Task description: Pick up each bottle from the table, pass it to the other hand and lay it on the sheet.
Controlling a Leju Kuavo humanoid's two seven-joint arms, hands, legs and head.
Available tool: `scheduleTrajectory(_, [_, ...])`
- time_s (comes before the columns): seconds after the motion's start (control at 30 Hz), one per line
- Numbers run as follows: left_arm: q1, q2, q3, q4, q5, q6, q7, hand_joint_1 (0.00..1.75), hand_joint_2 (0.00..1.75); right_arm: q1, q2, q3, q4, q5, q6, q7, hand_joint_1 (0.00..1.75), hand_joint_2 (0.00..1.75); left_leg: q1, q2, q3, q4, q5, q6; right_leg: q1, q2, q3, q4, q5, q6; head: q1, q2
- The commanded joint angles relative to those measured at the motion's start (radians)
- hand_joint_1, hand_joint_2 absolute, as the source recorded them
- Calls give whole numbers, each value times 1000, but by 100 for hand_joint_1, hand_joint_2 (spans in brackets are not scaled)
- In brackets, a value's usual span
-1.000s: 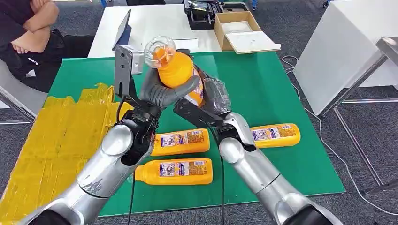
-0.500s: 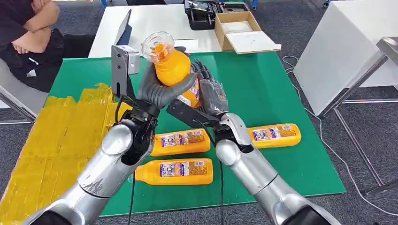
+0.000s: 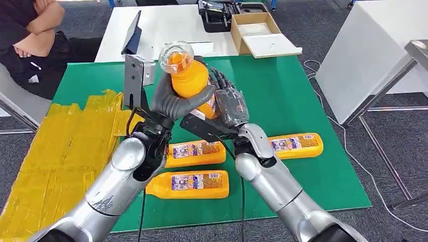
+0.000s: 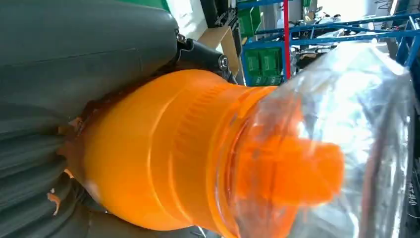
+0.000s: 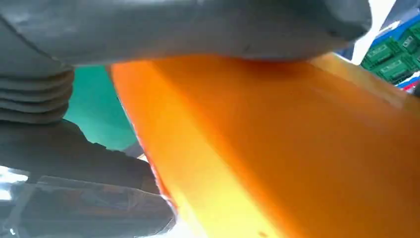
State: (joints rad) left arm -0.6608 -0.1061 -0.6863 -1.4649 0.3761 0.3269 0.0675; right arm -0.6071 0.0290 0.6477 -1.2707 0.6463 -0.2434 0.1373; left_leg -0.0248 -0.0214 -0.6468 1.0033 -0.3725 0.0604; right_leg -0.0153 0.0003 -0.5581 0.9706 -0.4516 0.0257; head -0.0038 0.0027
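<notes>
The green counter (image 3: 303,91) fills the middle of the head view, its near edge partly hidden by the two silver arms. The yellow sheet (image 3: 60,151) lies over its left part and runs out of the frame at the lower left. A white table (image 3: 166,30) stands behind at the top, carrying an open cardboard box (image 3: 257,31). A person (image 3: 30,35) sits at the upper left, cut off by the frame edge.

Three orange bottles lie on their sides on the green: one at the right (image 3: 298,144), one in the centre (image 3: 197,153) with its left end hidden behind the left arm, and one nearest the camera (image 3: 189,184).

A fourth, held bottle (image 3: 191,80) is raised above the counter at centre frame, its clear cap pointing up and toward the camera. The left hand (image 3: 169,103) wraps its grey fingers around the bottle's body. The right hand (image 3: 227,106) lies against the bottle's right side with its fingers along the label; it is open and not gripping, and the left hand alone holds the bottle.

In the left wrist view the held bottle (image 4: 198,153) looms close, its orange nozzle blurred inside the clear cap. In the right wrist view its orange body (image 5: 277,148) is out of focus.
</notes>
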Motion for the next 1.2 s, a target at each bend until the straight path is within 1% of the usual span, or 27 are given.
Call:
scheduleTrajectory(0.03, [-25, 18, 51, 18, 8, -5, -15, 175, 175, 43, -94, -66, -24, 33, 31, -10, 0, 0, 2, -1, 6, 0, -2, -6, 2, -3, 8, -2, -2, -2, 0, 0])
scheduleTrajectory(0.07, [-25, 19, 51, 18, 10, -6, -16, 175, 175, 44, -99, -68, -23, 35, 33, -12, 0, 0, 1, -1, 3, 0, -1, -5, 1, -2, 5, -1, -1, -2, 0, 0])
scheduleTrajectory(0.13, [-27, 19, 51, 20, 13, -7, -18, 175, 175, 44, -106, -64, -25, 40, 38, -19, 0, 0, 2, 0, 5, 0, -2, -7, 1, -2, 7, -2, -2, -2, 0, 0])
scheduleTrajectory(0.23, [-29, 17, 50, 20, 14, -7, -19, 175, 175, 45, -105, -63, -27, 40, 39, -19, 0, 0, 1, 0, 2, 0, -1, -4, 1, -1, 3, -1, -1, -1, 0, 0])
scheduleTrajectory(0.3, [-39, 19, 66, 24, 26, 6, -26, 175, 175, 50, -122, -40, -43, 51, 51, -34, 0, 0, 1, 1, 4, 0, -1, -6, 1, 0, 5, -1, -1, -2, 0, 0])
scheduleTrajectory(0.33, [-48, 22, 78, 28, 31, 13, -30, 175, 175, 55, -131, -25, -56, 52, 65, -44, 0, 0, 0, 1, 1, 0, -1, -3, 0, 0, 2, 0, 0, -1, 0, 0])
scheduleTrajectory(0.37, [-58, 28, 90, 31, 35, 17, -32, 175, 175, 62, -141, -13, -72, 59, 70, -54, 0, 0, 1, 3, 3, 0, -2, -5, 1, 1, 3, 0, -1, -2, 0, 0])
scheduleTrajectory(0.43, [-87, 47, 133, 41, 33, 33, -47, 175, 175, 87, -162, 10, -122, 65, 83, -75, 0, 0, 1, 3, 4, 1, -2, -7, 2, 0, 5, -1, -1, -1, 0, 0])
scheduleTrajectory(0.47, [-102, 57, 156, 50, 37, 34, -48, 175, 175, 101, -171, 16, -150, 61, 92, -80, 0, 0, 1, 1, 2, 1, -1, -4, 1, -1, 2, 0, 0, -1, 0, 0])
scheduleTrajectory(0.5, [-119, 69, 194, 58, 49, 33, -48, 175, 175, 119, -183, 21, -185, 61, 100, -86, 0, 0, 1, 1, 3, 1, -1, -6, 1, -2, 3, 1, -1, -1, 0, 0])
scheduleTrajectory(0.53, [-129, 79, 215, 60, 54, 30, -46, 175, 175, 133, -190, 21, -205, 64, 100, -87, 0, 0, 1, 1, 1, 1, -1, -4, 1, -1, 1, 0, 0, -1, 0, 0])
scheduleTrajectory(0.57, [-140, 93, 268, 54, 74, 31, -57, 175, 175, 162, -201, 12, -245, 57, 117, -98, 0, 0, 2, 2, 5, 2, -3, -8, 2, 0, 5, 0, -2, -2, 0, 0])
scheduleTrajectory(0.6, [-145, 106, 287, 49, 83, 20, -54, 175, 175, 174, -207, 7, -261, 57, 120, -99, 0, 0, 0, 2, 2, 0, -1, -4, 0, 0, 1, 0, 0, -1, 0, 0])
scheduleTrajectory(0.7, [-158, 142, 383, 15, 66, 38, -77, 175, 175, 227, -249, -25, -321, 46, 123, -112, 0, 0, 1, 3, 3, 0, -2, -6, 1, 1, 3, 0, -1, -1, 0, 0])
scheduleTrajectory(0.73, [-159, 145, 407, 8, 60, 28, -64, 175, 175, 239, -255, -40, -332, 41, 131, -120, 0, 0, 1, 1, 1, 0, -1, -3, 0, 0, 1, 0, 0, 0, 0, 0])
scheduleTrajectory(0.8, [-158, 146, 413, 5, 58, 22, -60, 175, 175, 242, -256, -45, -335, 40, 133, -123, 0, 0, 2, 3, 3, 1, -2, -6, 1, 1, 3, 1, -1, -2, 0, 0])
scheduleTrajectory(0.83, [-155, 141, 414, 3, 55, 21, -58, 175, 175, 241, -255, -47, -332, 41, 135, -125, 0, 0, 1, 2, 1, 1, -1, -4, 1, 0, 1, 1, 0, -1, 0, 0])
scheduleTrajectory(0.9, [-151, 134, 410, 3, 49, 20, -58, 175, 175, 238, -249, -48, -328, 41, 137, -127, 0, 0, 2, 3, 4, 1, -3, -6, 1, 1, 4, 0, -1, -1, 0, 0])
scheduleTrajectory(0.97, [-150, 132, 407, 4, 47, 20, -59, 175, 175, 237, -247, -48, -326, 41, 138, -127, 0, 0, 1, 1, 1, 0, 0, -3, 1, 0, 0, 0, 0, 0, 0, 0])
scheduleTrajectory(1.03, [-150, 132, 407, 4, 47, 20, -59, 175, 175, 237, -247, -48, -326, 41, 138, -127, 0, 0, 2, 2, 4, 1, -2, -6, 1, 0, 4, -1, -1, -1, 0, 0])
scheduleTrajectory(1.07, [-150, 132, 407, 4, 47, 20, -59, 175, 175, 237, -247, -48, -326, 41, 138, -127, 0, 0, 1, 1, 1, 0, -1, -4, 1, 0, 1, 0, 0, 0, 0, 0])
scheduleTrajectory(1.1, [-150, 132, 407, 4, 47, 20, -59, 175, 175, 237, -247, -48, -326, 41, 138, -127, 0, 0, 2, 3, 4, 1, -2, -6, 1, 1, 4, 0, -1, -1, 0, 0])
scheduleTrajectory(1.13, [-150, 132, 407, 4, 47, 20, -59, 175, 175, 237, -247, -48, -326, 41, 138, -127, 0, 0, 1, 2, 1, 0, -1, -4, 1, 1, 1, 0, 0, 0, 0, 0])
scheduleTrajectory(1.17, [-156, 144, 414, 5, 9, 47, -84, 175, 175, 244, -260, -53, -333, 44, 135, -129, 0, 0, 1, 3, 4, 1, -2, -6, 1, 1, 4, 0, -1, -1, 0, 0])
scheduleTrajectory(1.2, [-165, 172, 422, 5, -29, 61, -94, 175, 175, 259, -286, -64, -349, 47, 127, -131, 0, 0, 1, 2, 1, 0, -1, -3, 1, 0, 2, 0, 0, 0, 0, 0])
